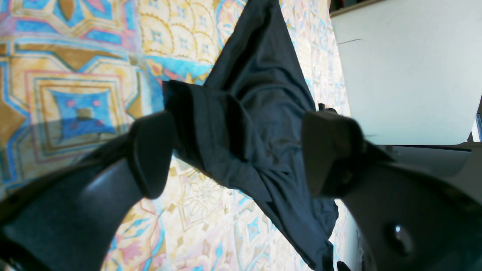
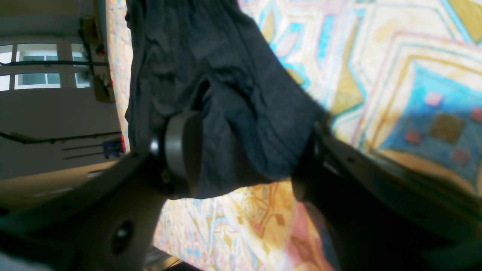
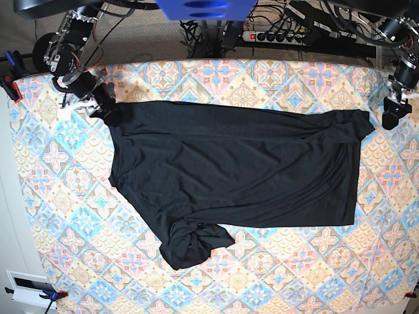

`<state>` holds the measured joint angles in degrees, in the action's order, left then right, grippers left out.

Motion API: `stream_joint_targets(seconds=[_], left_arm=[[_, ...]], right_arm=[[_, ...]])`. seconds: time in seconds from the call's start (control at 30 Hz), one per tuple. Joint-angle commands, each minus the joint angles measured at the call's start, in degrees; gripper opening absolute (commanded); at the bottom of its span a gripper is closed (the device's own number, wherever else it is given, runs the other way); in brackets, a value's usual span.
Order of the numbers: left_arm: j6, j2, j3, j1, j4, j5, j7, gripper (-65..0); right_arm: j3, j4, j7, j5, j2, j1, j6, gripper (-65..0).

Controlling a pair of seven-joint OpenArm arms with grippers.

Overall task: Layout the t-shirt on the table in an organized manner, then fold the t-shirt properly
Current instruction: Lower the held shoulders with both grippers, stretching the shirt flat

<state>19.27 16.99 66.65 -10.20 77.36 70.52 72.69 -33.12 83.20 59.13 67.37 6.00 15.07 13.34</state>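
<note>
- Across frame centre in base view: t-shirt (image 3: 236,167) spread on worktop (image 3: 59,216), lower-left sleeve bunched.
- Left pincer (image 1: 241,154) spread wide, empty.
- Right pincer (image 2: 248,150) part open around the shirt's upper-left corner.

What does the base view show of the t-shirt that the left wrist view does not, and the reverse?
Only the base view shows the whole t-shirt spread across the table, with one sleeve bunched and twisted at the near edge, and both arms at its far corners. Only the left wrist view shows the left pincer close up, its fingers spread wide either side of a folded shirt edge without pinching it. Both show the black shirt lying on the patterned cloth.
</note>
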Motion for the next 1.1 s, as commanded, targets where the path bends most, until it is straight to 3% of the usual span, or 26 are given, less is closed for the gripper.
stream_joint_targets(seconds=[0.0, 0.1, 0.2, 0.27, 0.5, 0.7, 1.07], left_arm=[[0.4, 1.2, 0.3, -0.1, 1.1, 1.5, -0.4, -13.6], [0.4, 1.2, 0.0, -1.1, 1.1, 1.5, -0.4, -13.6], [0.4, 1.2, -0.1, -1.3, 1.1, 1.5, -0.4, -13.6], [0.4, 1.2, -0.1, -1.5, 1.1, 1.4, -0.4, -13.6], [0.6, 1.4, -0.1, -3.1, -0.4, 0.9, -0.5, -13.6], [5.1, 1.6, -3.6, -0.4, -6.7, 0.0, -0.8, -13.6], [5.2, 1.2, -3.4, 3.7, -6.9, -4.5, -0.8, -13.6]], right_arm=[[0.2, 0.4, 1.2, -1.0, 0.4, 0.2, -0.3, -30.8], [0.4, 0.4, 1.2, -1.0, 0.4, 0.2, -0.2, -38.1], [1.2, 0.4, 1.1, -1.0, 0.4, 0.2, -0.2, -56.7], [1.2, 0.4, 1.1, -1.0, 0.4, 0.2, -0.2, -64.0], [1.3, 0.4, 1.1, -1.0, 0.4, 0.2, -0.2, -64.5], [1.3, 0.4, 1.1, -1.0, 0.4, 0.2, -0.2, -64.5], [1.3, 0.4, 1.2, -1.0, 0.4, 0.2, -0.2, -64.5]])
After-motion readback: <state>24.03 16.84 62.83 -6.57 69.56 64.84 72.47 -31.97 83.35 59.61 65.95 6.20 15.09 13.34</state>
